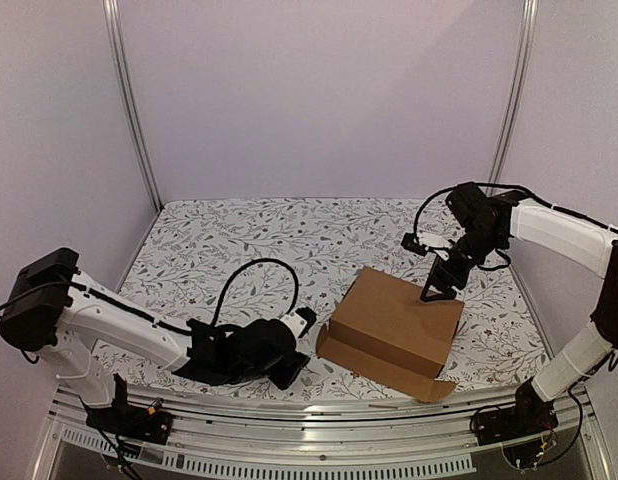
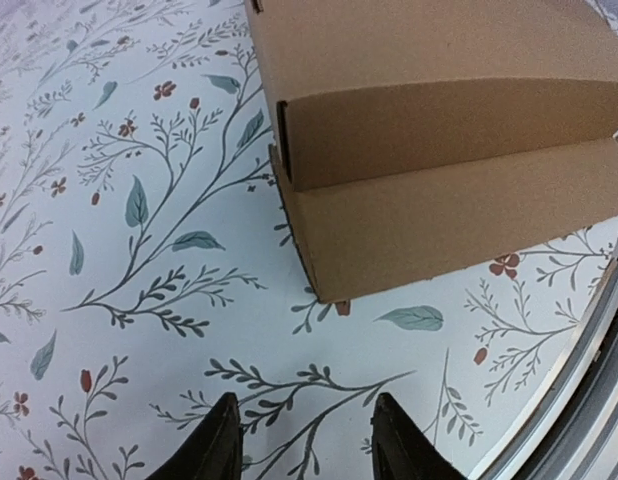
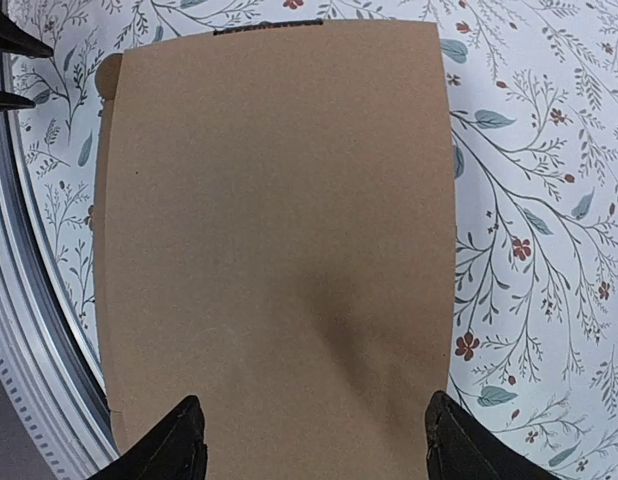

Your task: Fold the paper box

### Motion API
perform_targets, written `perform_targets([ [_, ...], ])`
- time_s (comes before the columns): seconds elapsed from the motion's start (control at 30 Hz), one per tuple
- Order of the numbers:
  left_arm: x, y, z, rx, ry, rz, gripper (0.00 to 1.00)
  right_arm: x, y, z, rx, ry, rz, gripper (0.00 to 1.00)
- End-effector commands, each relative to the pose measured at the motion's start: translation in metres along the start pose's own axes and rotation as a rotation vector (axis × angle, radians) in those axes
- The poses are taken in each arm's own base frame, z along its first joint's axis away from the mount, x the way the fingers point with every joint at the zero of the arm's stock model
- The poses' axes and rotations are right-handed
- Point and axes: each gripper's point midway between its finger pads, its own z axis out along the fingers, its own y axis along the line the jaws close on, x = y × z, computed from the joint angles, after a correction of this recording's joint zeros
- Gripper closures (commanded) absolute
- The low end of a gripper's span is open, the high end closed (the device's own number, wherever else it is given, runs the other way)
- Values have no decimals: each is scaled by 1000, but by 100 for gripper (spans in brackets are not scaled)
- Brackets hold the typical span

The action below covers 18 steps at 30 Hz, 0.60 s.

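Left arm (image 1: 119, 315), right arm (image 1: 564, 235): white shells, black joints, black cables (image 1: 251, 268). Left tool (image 2: 306, 420), right tool (image 3: 311, 420): black pointed fingers (image 2: 214, 445).

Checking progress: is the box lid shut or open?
Lowered but not tucked in: the lid lies flat on top, while a front flap juts out along the near edge.

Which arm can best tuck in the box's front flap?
Probably the left. The left gripper sits low and open beside the front corner of the box, near the flap. The right gripper is over the lid.
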Motion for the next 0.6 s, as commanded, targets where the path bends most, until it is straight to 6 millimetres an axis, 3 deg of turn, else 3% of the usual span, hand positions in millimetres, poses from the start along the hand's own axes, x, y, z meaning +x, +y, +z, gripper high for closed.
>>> perform_targets([
  [0.0, -22, -23, 9, 82, -43, 76, 56, -12, 14, 25, -56, -7, -109, 27],
  [0.1, -32, -25, 17, 60, -48, 96, 58, -14, 13, 33, -38, 37, -150, 31],
  [0.2, -35, -26, 25, 41, -32, 110, 60, -5, 23, 23, -64, 71, -166, 31],
  [0.27, -35, -21, 28, 11, -23, 112, 60, 11, 34, 11, -77, 98, -221, 30],
  [0.4, -37, -12, 31, -9, -22, 82, 57, 47, 65, -18, -73, 74, -456, 14],
  [0.57, -47, -9, 36, 17, -33, 60, 52, 108, 87, -14, -84, 180, -693, 3],
])
